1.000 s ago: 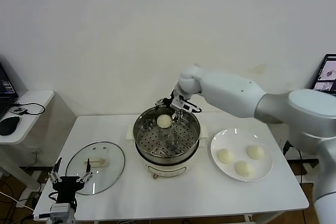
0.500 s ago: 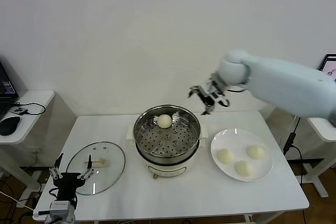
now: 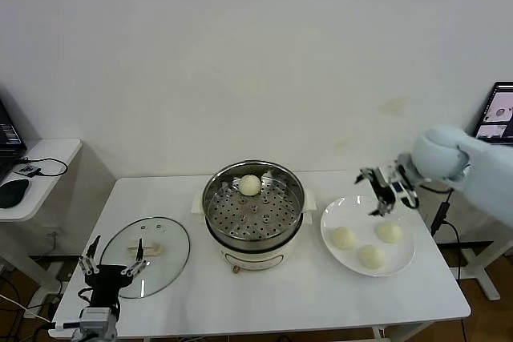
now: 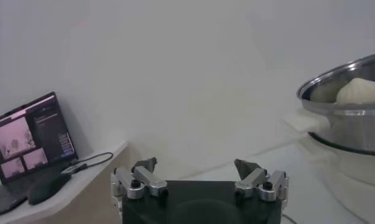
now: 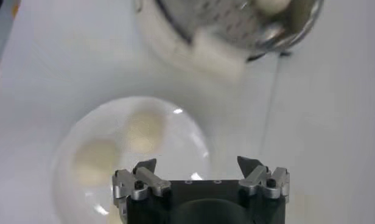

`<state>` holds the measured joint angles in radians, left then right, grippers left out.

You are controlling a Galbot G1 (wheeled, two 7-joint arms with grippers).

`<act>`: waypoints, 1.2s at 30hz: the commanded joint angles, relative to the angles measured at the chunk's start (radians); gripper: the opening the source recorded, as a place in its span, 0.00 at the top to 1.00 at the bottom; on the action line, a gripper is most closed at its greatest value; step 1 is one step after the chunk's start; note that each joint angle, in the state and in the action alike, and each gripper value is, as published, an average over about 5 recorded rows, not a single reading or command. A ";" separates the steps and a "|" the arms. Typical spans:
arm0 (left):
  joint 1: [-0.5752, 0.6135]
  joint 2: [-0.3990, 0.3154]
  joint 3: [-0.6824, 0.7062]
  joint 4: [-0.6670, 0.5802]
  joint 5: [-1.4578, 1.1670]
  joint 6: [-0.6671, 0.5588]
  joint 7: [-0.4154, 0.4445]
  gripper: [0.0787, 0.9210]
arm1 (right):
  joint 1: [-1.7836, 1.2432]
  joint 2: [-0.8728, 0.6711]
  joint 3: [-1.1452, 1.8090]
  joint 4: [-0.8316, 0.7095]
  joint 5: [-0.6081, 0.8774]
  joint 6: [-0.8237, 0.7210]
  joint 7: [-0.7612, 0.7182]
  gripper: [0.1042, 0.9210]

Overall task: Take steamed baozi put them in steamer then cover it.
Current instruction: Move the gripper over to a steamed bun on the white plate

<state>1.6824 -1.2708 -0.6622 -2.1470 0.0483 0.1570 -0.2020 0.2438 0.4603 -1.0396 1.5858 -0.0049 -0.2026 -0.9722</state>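
Note:
The steel steamer (image 3: 255,215) stands mid-table with one steamed baozi (image 3: 250,185) on its perforated tray. Three more baozi (image 3: 344,237) (image 3: 389,232) (image 3: 370,256) lie on a white plate (image 3: 357,212) to its right. My right gripper (image 3: 383,190) hangs open and empty over the plate's far edge; its wrist view shows two baozi (image 5: 145,129) (image 5: 95,159) below the open gripper (image 5: 199,169) and the steamer (image 5: 236,27) beyond. The glass cover (image 3: 147,246) lies flat at the left. My left gripper (image 3: 112,267) rests open at the cover's near edge.
A side desk (image 3: 40,167) with a mouse and a laptop (image 4: 30,139) stands off the table's left end. A screen (image 3: 498,114) shows at the far right. The left wrist view looks across at the steamer's rim (image 4: 352,108) and its baozi (image 4: 360,91).
My right arm has swung away from the steamer to the right and now hangs over the plate. The one baozi stays in the steamer. The left arm has hardly moved.

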 commanded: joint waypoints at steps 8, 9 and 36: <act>0.005 -0.008 -0.020 0.015 0.008 0.000 0.000 0.12 | -0.288 0.089 0.178 -0.146 -0.074 -0.001 0.009 0.12; 0.005 -0.008 -0.022 0.017 0.008 0.000 0.000 0.12 | -0.289 0.106 0.179 -0.160 -0.075 0.001 0.011 0.12; -0.006 -0.005 -0.027 0.042 0.007 -0.001 0.000 0.12 | -0.302 0.314 0.183 -0.336 -0.095 -0.018 0.034 0.13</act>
<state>1.6770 -1.2746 -0.6911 -2.1067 0.0548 0.1557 -0.2024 -0.0515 0.7441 -0.8627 1.2714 -0.0979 -0.2125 -0.9412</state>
